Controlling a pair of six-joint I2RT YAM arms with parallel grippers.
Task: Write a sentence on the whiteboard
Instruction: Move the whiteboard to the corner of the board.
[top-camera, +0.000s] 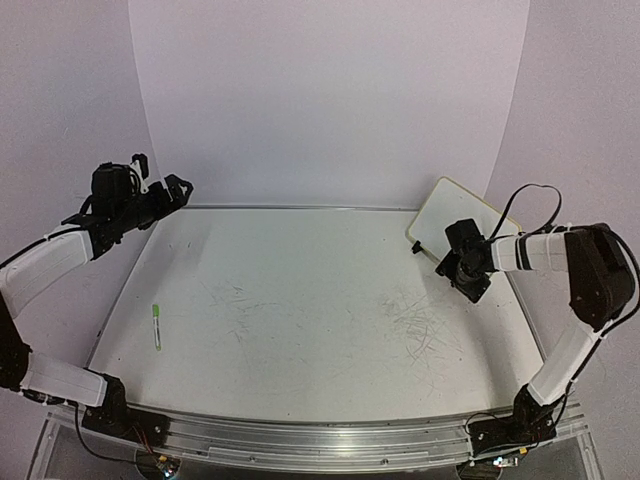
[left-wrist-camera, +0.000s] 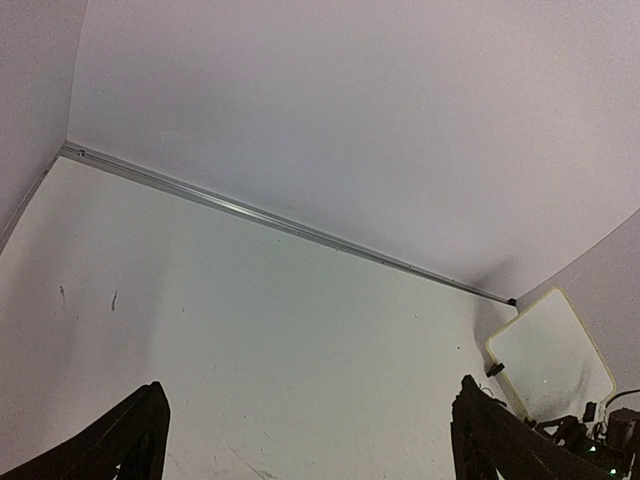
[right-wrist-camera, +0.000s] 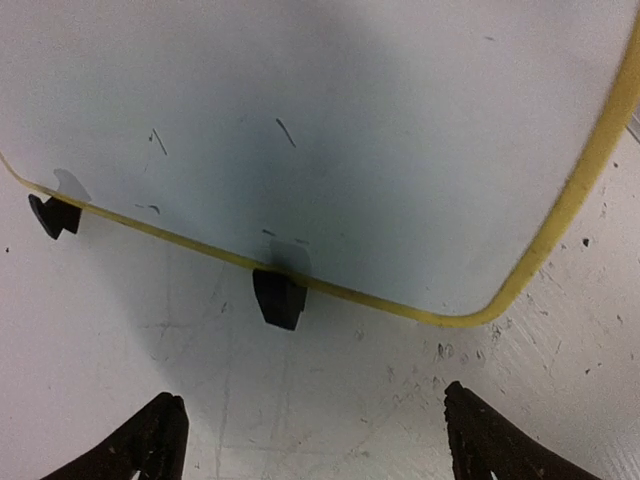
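The whiteboard (top-camera: 455, 205), white with a pale yellow rim, stands tilted at the back right of the table. It also shows in the left wrist view (left-wrist-camera: 550, 355) and fills the right wrist view (right-wrist-camera: 350, 130), with two black clip feet (right-wrist-camera: 277, 298) on its lower edge. No green sentence shows on it, only a few faint dark marks. My right gripper (top-camera: 458, 262) is open and empty just in front of the board's lower edge (right-wrist-camera: 310, 440). My left gripper (top-camera: 172, 190) is open and empty, raised at the far left (left-wrist-camera: 310, 450).
A green marker (top-camera: 157, 326) lies on the tabletop at the left, near the table's left edge. Grey scribbly scratches (top-camera: 420, 325) mark the tabletop right of centre. A metal rail (left-wrist-camera: 280, 222) runs along the table's back edge below the curved backdrop.
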